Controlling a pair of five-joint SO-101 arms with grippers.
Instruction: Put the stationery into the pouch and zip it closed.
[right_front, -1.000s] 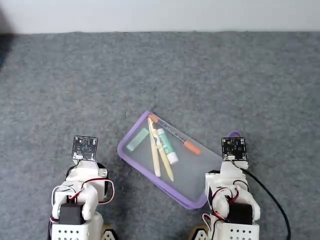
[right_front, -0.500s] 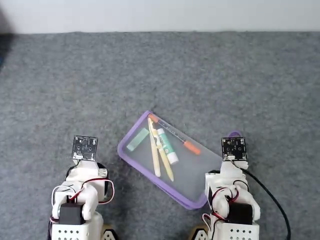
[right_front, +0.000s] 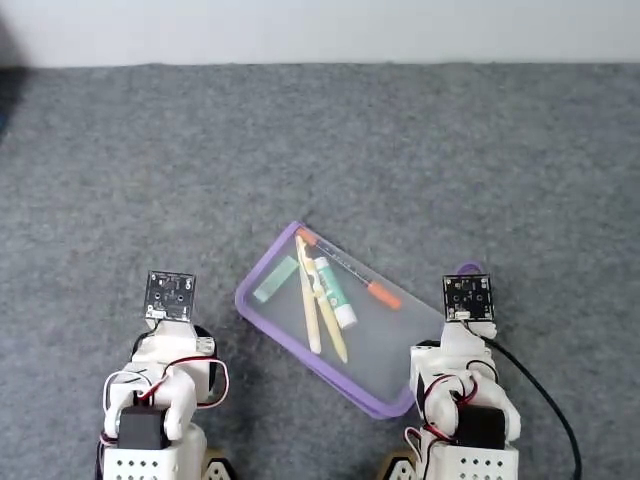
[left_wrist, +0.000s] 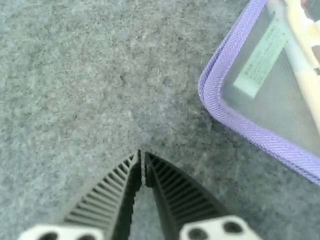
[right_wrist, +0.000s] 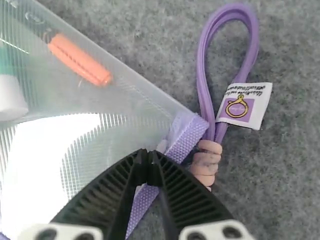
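Observation:
A clear pouch with a purple rim (right_front: 243, 296) lies slanted on the carpet between the two arms. Inside it are a green slip (right_front: 275, 279), yellow pencils (right_front: 311, 310), a glue stick (right_front: 337, 295) and an orange-capped pen (right_front: 380, 293). My left gripper (left_wrist: 142, 162) is shut and empty over bare carpet, a short way from the pouch's corner (left_wrist: 220, 112). My right gripper (right_wrist: 148, 157) is shut, its tips over the pouch's corner (right_wrist: 185, 135), beside the pink zip pull (right_wrist: 205, 162) and the purple loop (right_wrist: 227, 30).
Grey carpet (right_front: 320, 140) covers the whole table, with open room beyond the pouch up to the pale wall (right_front: 320, 30). A white tag (right_wrist: 243, 104) hangs on the loop. Both arm bases (right_front: 160, 420) stand at the near edge.

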